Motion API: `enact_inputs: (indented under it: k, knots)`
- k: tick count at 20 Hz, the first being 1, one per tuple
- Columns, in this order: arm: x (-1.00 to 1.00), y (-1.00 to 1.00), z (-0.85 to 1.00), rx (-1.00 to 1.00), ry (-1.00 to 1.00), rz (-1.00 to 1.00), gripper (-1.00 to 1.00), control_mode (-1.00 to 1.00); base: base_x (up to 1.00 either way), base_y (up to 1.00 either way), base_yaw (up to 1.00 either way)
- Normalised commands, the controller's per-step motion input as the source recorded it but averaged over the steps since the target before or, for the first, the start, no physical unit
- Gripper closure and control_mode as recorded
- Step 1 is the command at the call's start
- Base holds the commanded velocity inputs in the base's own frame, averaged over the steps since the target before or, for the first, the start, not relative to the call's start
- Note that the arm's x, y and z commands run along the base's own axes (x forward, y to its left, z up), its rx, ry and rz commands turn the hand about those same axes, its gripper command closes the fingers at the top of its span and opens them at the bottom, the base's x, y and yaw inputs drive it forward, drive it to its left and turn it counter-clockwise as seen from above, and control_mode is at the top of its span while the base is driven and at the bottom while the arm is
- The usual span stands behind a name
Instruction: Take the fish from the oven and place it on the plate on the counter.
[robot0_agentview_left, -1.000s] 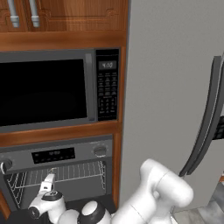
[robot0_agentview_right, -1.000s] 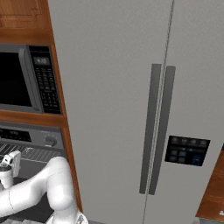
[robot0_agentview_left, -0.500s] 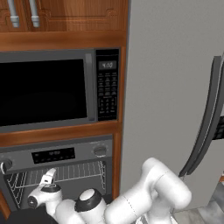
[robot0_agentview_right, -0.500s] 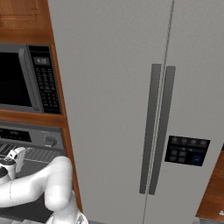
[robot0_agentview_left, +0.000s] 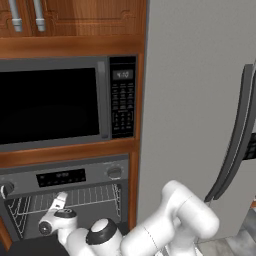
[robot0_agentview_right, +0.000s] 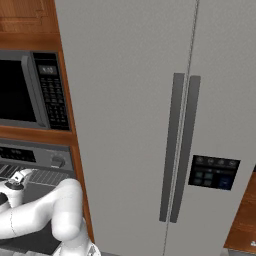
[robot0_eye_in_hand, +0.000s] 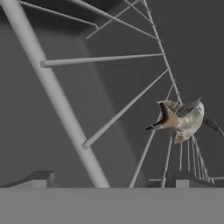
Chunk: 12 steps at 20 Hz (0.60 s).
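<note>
A: Gripper (robot0_agentview_left: 59, 201)?
B: Jaws wide, holding nothing, aimed into the oven (robot0_agentview_left: 65, 176), probably lining up a grab.
A: Fish (robot0_eye_in_hand: 181, 119)?
B: Further in, on the rack (robot0_eye_in_hand: 131, 105), apart from the tips, right of centre in hand view.

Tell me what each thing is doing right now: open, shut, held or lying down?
Oven: door open, wire racks showing.
Fish: lying on a rack, not held.
Gripper: fingers open, empty, short of the fish.
Microwave: door shut.
Fridge: doors shut.
</note>
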Motion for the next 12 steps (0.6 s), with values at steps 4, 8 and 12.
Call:
enact_inputs:
  k: [4,8,12]
  knots:
    - [0.03,0.00,-1.00,0.14,-0.34,0.00,-1.00,-1.00,0.00,0.00,0.00]
    - [0.13,0.00,-0.99,0.18,-0.37,0.00,-1.00,-1.00,0.00,0.00,0.00]
    - [0.25,0.03,-0.96,0.21,-0.37,0.00,-1.00,-1.00,0.00,0.00,0.00]
